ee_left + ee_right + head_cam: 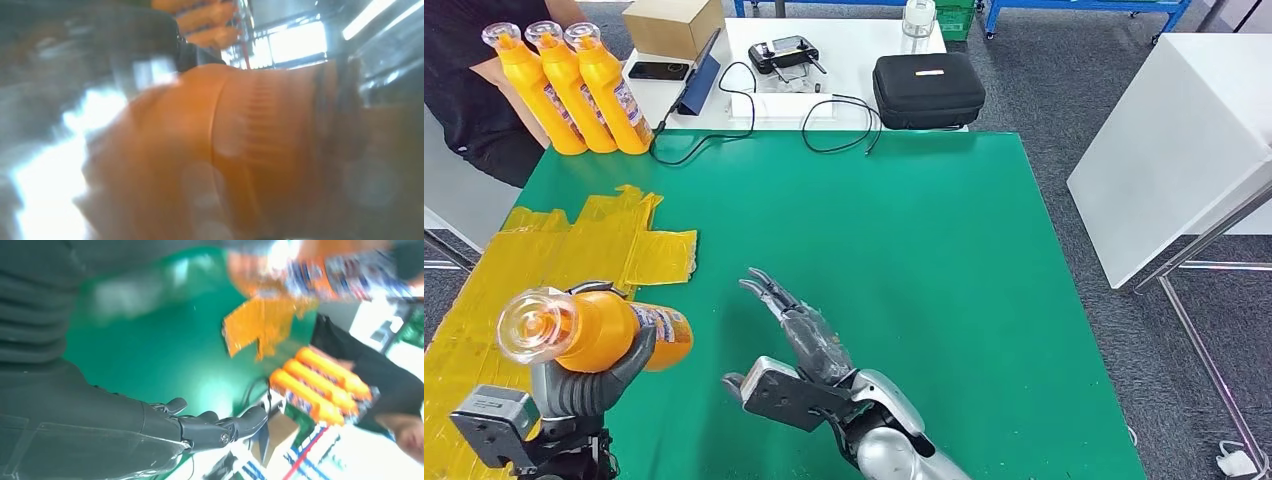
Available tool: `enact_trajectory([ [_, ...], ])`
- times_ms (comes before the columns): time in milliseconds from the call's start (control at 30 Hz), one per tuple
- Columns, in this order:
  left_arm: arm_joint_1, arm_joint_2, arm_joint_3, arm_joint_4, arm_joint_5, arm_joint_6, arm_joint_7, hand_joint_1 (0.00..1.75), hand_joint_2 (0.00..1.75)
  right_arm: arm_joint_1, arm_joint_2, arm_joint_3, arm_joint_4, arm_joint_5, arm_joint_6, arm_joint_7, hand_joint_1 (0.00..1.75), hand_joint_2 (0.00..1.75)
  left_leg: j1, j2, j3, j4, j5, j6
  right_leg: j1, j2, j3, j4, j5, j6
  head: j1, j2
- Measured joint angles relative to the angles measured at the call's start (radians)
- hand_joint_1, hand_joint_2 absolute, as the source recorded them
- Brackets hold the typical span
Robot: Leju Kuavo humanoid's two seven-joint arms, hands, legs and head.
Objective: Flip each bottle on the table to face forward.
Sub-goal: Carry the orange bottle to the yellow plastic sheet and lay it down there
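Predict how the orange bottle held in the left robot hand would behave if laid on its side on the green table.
The orange bottle looks round-bodied, so it would probably roll. Its plastic looks smooth, likely slippery. The left robot hand grips it sideways without visible denting, suggesting stiffness.

High head view, close wrist views

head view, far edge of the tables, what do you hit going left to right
three upright orange bottles → brown cardboard box → black handheld controller → black zipped case

l wrist view: held bottle [240,165] a blur; r wrist view: person [380,375] cut off.
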Motion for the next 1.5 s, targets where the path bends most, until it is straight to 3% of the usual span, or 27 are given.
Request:
enact_trajectory([
  [67,-0.004,0.005,0.024,0.005,-0.147,0.076,0.008,1.75,1.75,0.030,-0.012,-0.028,-0.045,0.002,-0.001,-0.017,0.00,0.00,0.000,0.000,0.000,0.000,0.000,0.000,0.000,0.000,0.000,0.000,0.000,0.000,0.000,0.000],
  [167,-0.014,0.023,0.052,0.035,-0.491,0.223,0.060,1.75,1.75,0.075,-0.036,-0.069,-0.111,-0.017,-0.007,-0.061,0.00,0.00,0.000,0.000,0.000,0.000,0.000,0.000,0.000,0.000,0.000,0.000,0.000,0.000,0.000,0.000],
  [367,-0.030,0.098,0.068,0.196,-1.128,0.426,0.274,1.75,1.75,0.134,-0.064,-0.129,-0.231,-0.068,-0.001,-0.096,0.00,0.00,0.000,0.000,0.000,0.000,0.000,0.000,0.000,0.000,0.000,0.000,0.000,0.000,0.000,0.000],
  [467,-0.036,0.135,0.071,0.282,-1.266,0.435,0.351,1.75,1.75,0.148,-0.073,-0.142,-0.263,-0.074,0.002,-0.098,0.00,0.00,0.000,0.000,0.000,0.000,0.000,0.000,0.000,0.000,-0.001,0.000,0.000,0.000,0.000,0.000],
  [667,-0.065,0.191,0.070,0.441,-1.345,0.391,0.421,1.75,1.75,0.158,-0.083,-0.154,-0.287,-0.086,0.018,-0.100,0.00,0.00,0.000,0.000,0.000,0.000,0.000,0.000,0.000,0.000,0.000,0.000,0.000,0.000,0.000,0.000],
  [833,-0.086,0.222,0.056,0.547,-1.361,0.386,0.432,0.72,1.75,0.158,-0.084,-0.158,-0.287,-0.096,0.031,-0.099,0.00,0.00,0.000,0.000,0.000,0.000,0.000,0.000,0.000,0.000,0.000,0.000,0.000,0.000,0.000,0.000],
  [933,-0.098,0.234,0.049,0.580,-1.366,0.388,0.436,0.01,0.44,0.158,-0.085,-0.160,-0.287,-0.097,0.033,-0.099,0.00,0.00,0.000,0.000,0.000,0.000,0.000,0.000,0.000,-0.001,0.000,0.000,0.000,0.000,0.000,0.000],
  [967,-0.102,0.238,0.047,0.588,-1.367,0.387,0.443,0.00,0.00,0.158,-0.086,-0.160,-0.287,-0.097,0.034,-0.099,0.00,0.00,0.000,0.000,0.000,0.000,0.000,0.000,0.000,-0.001,0.000,0.000,0.000,0.000,0.000,0.000],
  [1267,-0.124,0.284,-0.004,0.630,-1.371,0.400,0.587,0.00,0.00,0.162,-0.088,-0.164,-0.287,-0.104,0.038,-0.099,0.00,0.00,0.000,-0.001,0.001,0.000,0.001,-0.002,0.000,-0.001,0.001,0.000,0.000,0.000,0.000,0.000],
  [1433,-0.127,0.373,-0.141,0.638,-1.371,0.468,0.858,0.00,0.00,0.166,-0.092,-0.164,-0.287,-0.107,0.040,-0.099,0.00,0.00,0.000,0.000,0.001,0.000,0.002,-0.002,0.000,-0.001,0.001,0.000,0.000,0.000,0.000,0.000],
  [1500,-0.117,0.384,-0.170,0.609,-1.368,0.532,0.853,0.00,0.00,0.173,-0.093,-0.166,-0.287,-0.107,0.035,-0.099,0.00,0.00,0.000,-0.001,0.000,0.000,0.002,-0.002,0.000,-0.002,0.001,0.000,0.000,0.000,0.000,0.000],
])
